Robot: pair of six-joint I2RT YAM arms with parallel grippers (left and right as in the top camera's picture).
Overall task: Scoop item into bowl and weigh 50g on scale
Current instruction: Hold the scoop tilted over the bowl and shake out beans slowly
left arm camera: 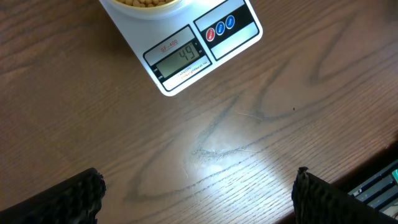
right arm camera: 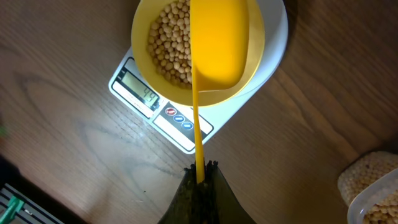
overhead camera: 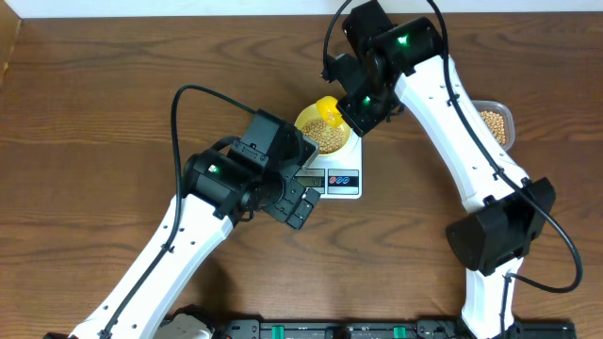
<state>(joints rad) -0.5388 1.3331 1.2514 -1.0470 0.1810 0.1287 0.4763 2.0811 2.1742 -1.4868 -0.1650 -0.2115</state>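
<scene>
My right fingers (right arm camera: 186,199) are clamped on the thin handle of the yellow scoop (right arm camera: 219,43). Its long axis runs straight up the frame from bottom centre, cup pointing to the top edge over the pale bowl (right arm camera: 140,43). The beans (right arm camera: 168,50) lie in that bowl, which sits on the scale (left arm camera: 130,34). The scale's display (left arm camera: 181,59) reads 49, under a label that reads SF-400. My left fingers (left arm camera: 68,199) stand wide apart above the tabletop (left arm camera: 249,137).

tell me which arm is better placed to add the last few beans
Right. The right hand is shut on the yellow scoop, held over the bowl on the scale. The left hand is open, empty, over the table.
</scene>
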